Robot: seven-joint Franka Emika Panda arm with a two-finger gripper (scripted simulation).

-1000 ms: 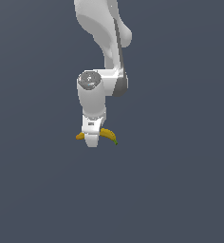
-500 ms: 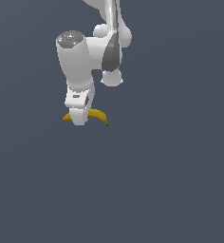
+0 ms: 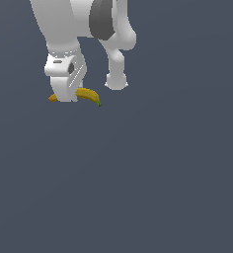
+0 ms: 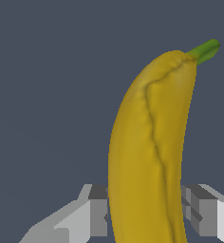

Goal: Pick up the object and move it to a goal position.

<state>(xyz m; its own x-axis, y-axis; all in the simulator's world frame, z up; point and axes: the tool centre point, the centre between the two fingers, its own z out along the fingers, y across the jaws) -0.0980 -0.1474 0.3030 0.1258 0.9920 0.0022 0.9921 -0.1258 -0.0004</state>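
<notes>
- At the exterior view's left, the gripper (image 3: 65, 94) hangs from the white arm (image 3: 64, 24) in the upper part of the frame, pointing down.
- Its fingers (image 3: 69, 89) are closed on the banana (image 3: 87, 95) near the fruit's middle; one orange-yellow end pokes out on the left of the fingers, and the longer yellow part with the green stem (image 3: 98, 103) runs out to the right.
- The wrist view agrees: a grey pad (image 4: 98, 211) sits tight against each side of the banana (image 4: 147, 152), with no gap showing, and the fruit stretches away from the camera to its green stem (image 4: 206, 50).
- Only flat grey shows around the banana in both views, with no shadow or surface edge to read, so I cannot tell how high it is off the ground.
- No goal marker shows in either view.
- Judged step: the pick looks done and the carry to the goal is in hand.
- The next move calls for a steady squeeze while the arm travels, since the grip sits off the fruit's centre and the longer side could swing or slip in the pads.
- It also calls for stopping at the goal without loosening the hold early.
</notes>
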